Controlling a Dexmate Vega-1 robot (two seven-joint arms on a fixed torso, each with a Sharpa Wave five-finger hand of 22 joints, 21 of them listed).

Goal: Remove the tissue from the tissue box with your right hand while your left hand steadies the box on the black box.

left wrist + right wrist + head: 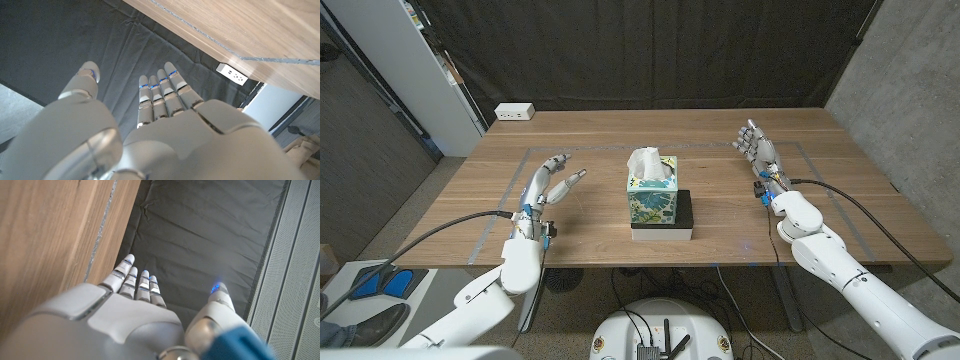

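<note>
A teal patterned tissue box (652,199) stands on a low black box (663,222) at the middle of the wooden table (610,140). A white tissue (648,164) sticks up from its top. My left hand (548,183) is to the left of the boxes, well apart from them, fingers slightly bent and close together, holding nothing; its palm (165,125) fills the left wrist view. My right hand (758,146) is to the right and farther back, also open and empty, its fingers (135,280) stretched out toward the far table edge.
A white power strip (514,112) lies at the table's far left corner, also seen as the power strip (233,75). A black curtain (650,50) hangs behind the table. Tape lines (520,175) mark the tabletop. Cables run along both arms.
</note>
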